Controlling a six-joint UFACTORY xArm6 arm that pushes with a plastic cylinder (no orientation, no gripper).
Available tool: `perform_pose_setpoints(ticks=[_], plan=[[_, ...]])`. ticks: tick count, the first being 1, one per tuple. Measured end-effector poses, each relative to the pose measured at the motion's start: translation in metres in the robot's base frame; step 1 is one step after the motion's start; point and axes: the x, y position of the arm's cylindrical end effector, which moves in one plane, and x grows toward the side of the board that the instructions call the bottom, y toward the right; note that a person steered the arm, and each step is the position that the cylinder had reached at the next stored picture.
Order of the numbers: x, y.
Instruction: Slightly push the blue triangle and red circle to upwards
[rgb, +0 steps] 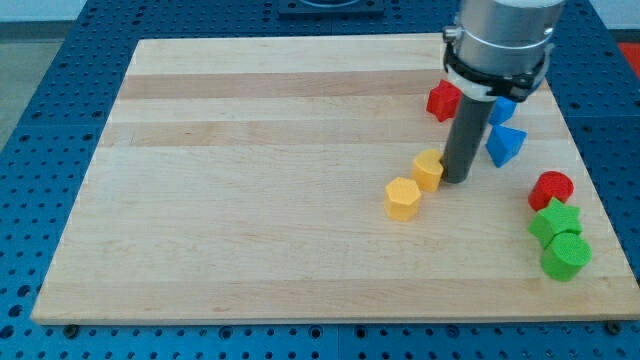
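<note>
The blue triangle (505, 145) lies at the view's right, just right of my rod. The red circle (551, 188) lies below and right of it, near the board's right edge. My tip (457, 179) rests on the board, left of the blue triangle and touching or nearly touching the right side of a yellow block (429, 169). The rod hangs from the arm's grey end at the view's top right.
A second yellow block (402, 197) lies below left of the first. A red block (443, 100) and a blue block (501, 110) sit near the rod's top. A green star (555, 219) and a green circle (565, 255) lie below the red circle. The wooden board (250, 200) lies on a blue pegboard table.
</note>
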Motion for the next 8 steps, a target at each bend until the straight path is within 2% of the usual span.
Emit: perform_pose_setpoints(ticks=[2,3,5,6,7,8], plan=[[0.002,-0.016],[-0.014,0.006],[-0.027,-0.003],[-0.019,0.03],[-0.019,0.093],[-0.018,0.098]])
